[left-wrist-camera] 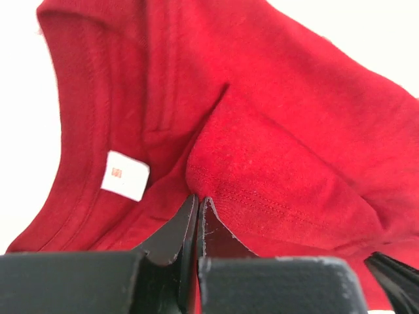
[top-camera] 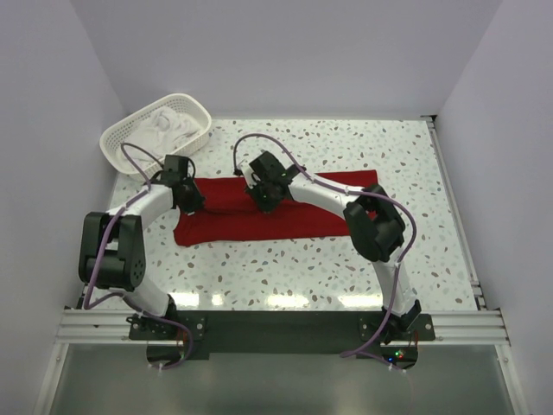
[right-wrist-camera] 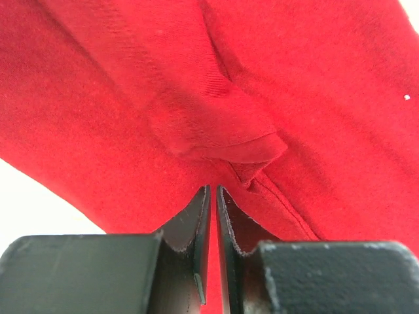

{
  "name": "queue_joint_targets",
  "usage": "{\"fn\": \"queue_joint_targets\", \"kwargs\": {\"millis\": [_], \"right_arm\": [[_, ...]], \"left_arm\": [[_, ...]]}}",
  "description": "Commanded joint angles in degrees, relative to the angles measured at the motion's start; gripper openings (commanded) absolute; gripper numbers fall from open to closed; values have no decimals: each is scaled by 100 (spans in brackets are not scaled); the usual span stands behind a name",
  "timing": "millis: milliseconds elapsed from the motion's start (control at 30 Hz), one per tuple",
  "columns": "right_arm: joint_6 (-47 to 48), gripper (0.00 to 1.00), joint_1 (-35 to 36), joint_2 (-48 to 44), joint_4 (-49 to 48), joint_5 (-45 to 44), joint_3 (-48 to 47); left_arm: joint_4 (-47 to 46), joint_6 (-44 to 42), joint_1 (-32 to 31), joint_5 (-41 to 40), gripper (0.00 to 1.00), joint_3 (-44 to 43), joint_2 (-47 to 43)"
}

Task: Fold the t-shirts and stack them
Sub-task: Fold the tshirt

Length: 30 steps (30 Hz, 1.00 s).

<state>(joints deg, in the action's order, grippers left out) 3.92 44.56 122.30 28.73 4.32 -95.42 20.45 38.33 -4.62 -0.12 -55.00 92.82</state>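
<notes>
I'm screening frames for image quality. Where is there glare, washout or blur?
Top external: sharp, with glare patches on the table along its near edge. Left wrist: background behind the red shirt blown white, fingers soft. Right wrist: white washout at lower left, fingers blurred too.

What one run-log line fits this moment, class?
stage: folding red t-shirt | left gripper: shut on red t-shirt | right gripper: just opening over red t-shirt | basket: white t-shirts inside

The red t-shirt lies on the speckled tabletop as a long band, folded lengthwise, slanting from near left to farther right. Its collar end, with a small white neck label, is at the left. The white t-shirts sit crumpled in the basket at the far-left corner.
</notes>
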Motion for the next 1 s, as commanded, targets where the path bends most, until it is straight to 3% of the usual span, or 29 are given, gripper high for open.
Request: {"fn": "queue_joint_targets", "kwargs": {"millis": [0,100,200,233,333,433,633,967], "right_arm": [[-102,12,9,-180,-34,166,49],[-190,13,9,-215,-8,245,58],[-348,25,9,-434,-34,324,41],[-557,33,9,-496,-43,342,32],[-874,43,9,-734,-131,307,-29],[-1304,45,-34,-909,-368,516,-21],[-2183,45,-140,-735,-1220,1535,-30],[-3310,45,-885,171,-2846,2046,760]], "left_arm": [[-243,-62,40,-155,0,156,-255],[-269,-62,40,-85,0,200,-185],[-278,-115,40,-67,4,218,-220],[-261,-132,40,-76,11,218,-264],[-252,-185,40,-137,27,209,-562],[-225,-299,32,-374,35,139,-870],[-488,-458,-65,-156,30,-36,-845],[-937,61,-144,30,20,-274,596]]}}
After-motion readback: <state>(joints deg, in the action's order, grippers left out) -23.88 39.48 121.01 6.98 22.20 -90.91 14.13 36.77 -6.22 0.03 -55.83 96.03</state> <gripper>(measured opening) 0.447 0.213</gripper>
